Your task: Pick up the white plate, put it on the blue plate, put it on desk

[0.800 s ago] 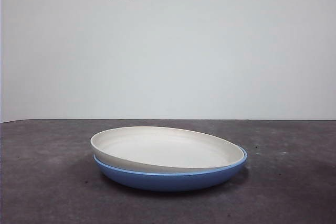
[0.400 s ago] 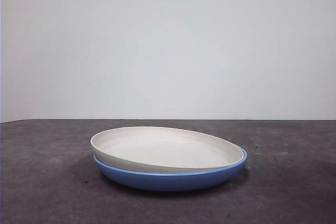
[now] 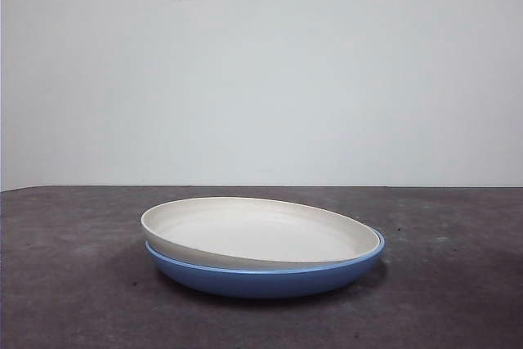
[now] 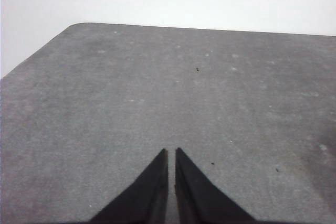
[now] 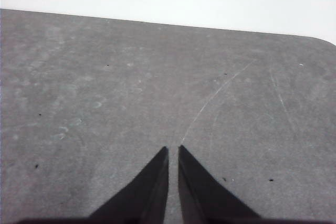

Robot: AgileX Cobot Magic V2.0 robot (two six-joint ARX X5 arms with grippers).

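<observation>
While nested in the blue plate [image 3: 270,279], white plate [image 3: 257,233] away from both pressed-together pincers

front view: no change is showing | white plate [image 3: 260,233] on blue plate [image 3: 265,278]: not moving

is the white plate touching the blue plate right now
Touching. The front view shows the white plate resting tilted inside the blue plate, rims meeting at the right.

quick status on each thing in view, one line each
white plate: empty, tilted, resting in the blue plate
blue plate: on the desk, under the white plate
desk: bears the stacked plates
left gripper: shut, empty, over bare desk
right gripper: shut, empty, over bare desk
</observation>
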